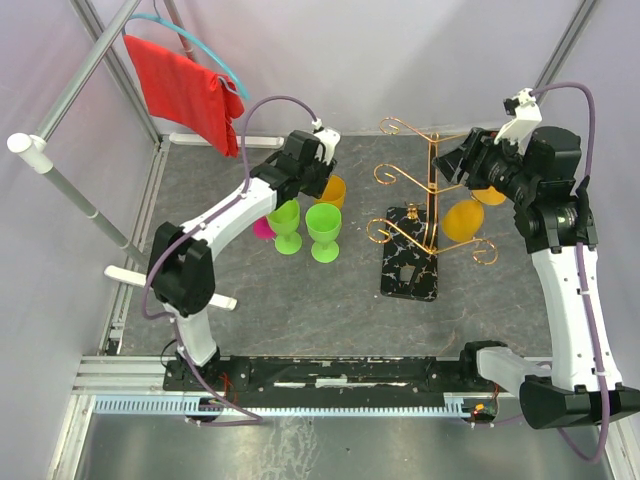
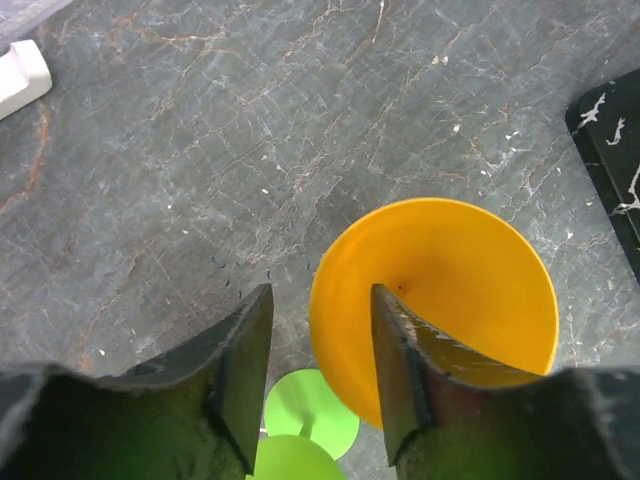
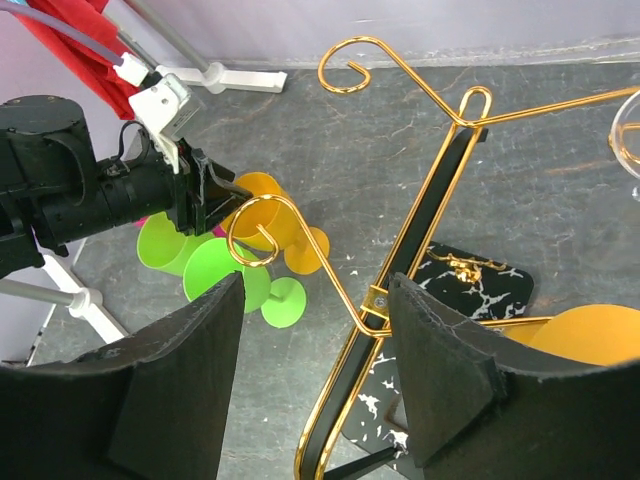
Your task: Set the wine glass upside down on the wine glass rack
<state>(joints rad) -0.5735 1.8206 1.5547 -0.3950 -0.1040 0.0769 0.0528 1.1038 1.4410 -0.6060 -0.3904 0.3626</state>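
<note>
Orange wine glass (image 2: pixel 450 280), upright, empty, under left gripper (image 2: pixel 320 296), right gripper (image 3: pixel 318 285) by gold rack (image 3: pixel 424 210), both spread, holding nothing

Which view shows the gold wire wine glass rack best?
Top external: the gold wire rack on its black veined base shows nearly whole. Right wrist crops it close-up; left wrist catches only a base corner.

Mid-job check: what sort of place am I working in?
Probably a lab test cell: white curtain walls, an aluminium frame around the table, the left arm and right arm bolted at its near edge.
</note>
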